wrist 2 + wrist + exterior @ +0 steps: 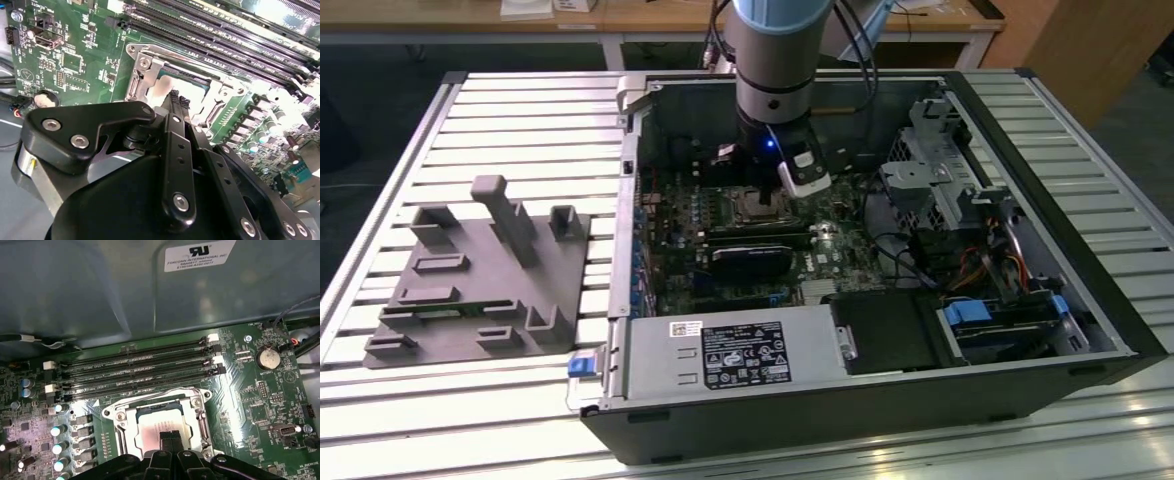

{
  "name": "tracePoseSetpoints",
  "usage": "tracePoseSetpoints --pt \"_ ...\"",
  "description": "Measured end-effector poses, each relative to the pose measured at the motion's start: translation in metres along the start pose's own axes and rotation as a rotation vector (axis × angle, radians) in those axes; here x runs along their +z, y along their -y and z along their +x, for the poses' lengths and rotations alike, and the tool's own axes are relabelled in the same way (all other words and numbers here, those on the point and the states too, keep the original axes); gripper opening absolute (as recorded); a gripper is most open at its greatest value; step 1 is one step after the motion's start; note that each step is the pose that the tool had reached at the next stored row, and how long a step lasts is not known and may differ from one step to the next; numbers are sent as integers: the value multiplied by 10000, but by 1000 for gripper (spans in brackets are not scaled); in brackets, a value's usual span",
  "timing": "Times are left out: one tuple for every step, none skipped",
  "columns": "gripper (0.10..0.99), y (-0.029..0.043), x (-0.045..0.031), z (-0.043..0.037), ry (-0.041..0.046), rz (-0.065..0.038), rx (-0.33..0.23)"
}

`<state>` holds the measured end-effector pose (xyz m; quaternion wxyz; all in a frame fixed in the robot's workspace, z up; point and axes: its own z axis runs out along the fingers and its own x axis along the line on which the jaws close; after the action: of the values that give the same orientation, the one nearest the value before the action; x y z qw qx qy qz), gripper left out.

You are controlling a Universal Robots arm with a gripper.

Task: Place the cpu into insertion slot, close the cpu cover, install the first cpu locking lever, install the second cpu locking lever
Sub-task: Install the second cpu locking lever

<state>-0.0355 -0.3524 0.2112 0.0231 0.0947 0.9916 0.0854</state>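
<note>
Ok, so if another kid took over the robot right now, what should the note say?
Gripper: fingers shut together with nothing between them, tips right over the cpu.
Things: the cpu lies flat in the insertion slot on the motherboard. The cpu cover looks to be down around it, framing the chip's face.
Done: cpu placed; cover seemingly closed.
Left: the two locking levers. I cannot tell from these views whether either is latched, so check them.
</note>
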Motion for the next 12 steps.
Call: tracePoseSetpoints --pt "106 -2 -8 0 1 18 -1" --pt "106 -5 -19 0 3 31 -3" --pt "106 -9 -30 -1 5 36 -4" --pt "106 -11 -42 -1 7 42 -4" --pt "106 -14 -52 -1 8 45 -4" --pt "106 -15 -62 -1 9 51 -4" --pt "106 -17 -65 -2 10 56 -5" --pt "106 -17 -65 -1 11 55 -5" --pt "106 -17 -65 -1 11 56 -5" --pt "106 -17 -66 -1 11 59 -5" --pt "106 -17 -66 -1 11 60 -4" --pt "106 -17 -66 -1 11 60 -4"
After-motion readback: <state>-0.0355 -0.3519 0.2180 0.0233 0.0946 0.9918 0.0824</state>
